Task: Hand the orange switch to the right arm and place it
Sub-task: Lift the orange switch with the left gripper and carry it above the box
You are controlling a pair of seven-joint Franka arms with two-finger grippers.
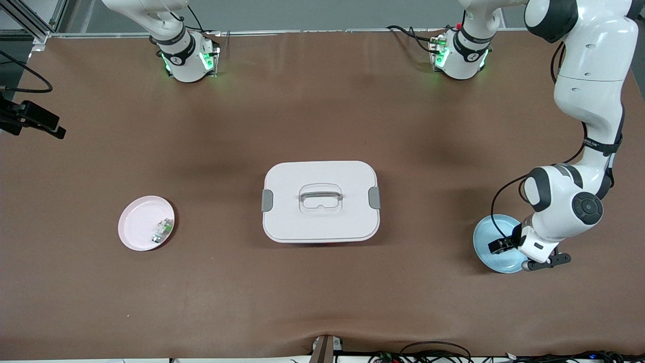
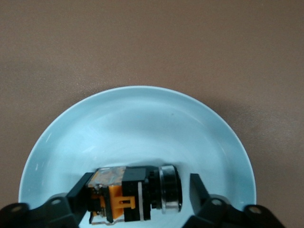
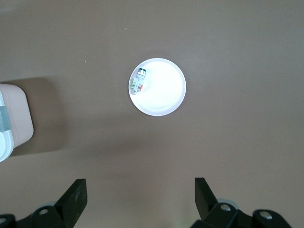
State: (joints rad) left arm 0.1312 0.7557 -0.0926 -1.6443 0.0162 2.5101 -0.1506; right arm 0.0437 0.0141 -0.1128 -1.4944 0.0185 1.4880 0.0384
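Note:
The orange switch (image 2: 135, 194) lies on its side in the pale blue plate (image 2: 142, 97), black with an orange side piece and a silver ring at one end. My left gripper (image 2: 140, 184) is low over that plate (image 1: 491, 233), open, one finger on each side of the switch; one finger touches the switch's end and a small gap shows at the ring end. In the front view the left wrist (image 1: 541, 242) hides the switch. My right gripper (image 3: 140, 186) is open and empty, high over the table; the front view shows part of it at the left edge.
A white lidded box (image 1: 320, 201) with a handle stands mid-table. A pink plate (image 1: 137, 222) toward the right arm's end holds a small white-and-green part (image 1: 162, 230); the right wrist view shows this plate (image 3: 166, 92) and part (image 3: 138, 80). My black right gripper (image 1: 30, 120) overhangs that end.

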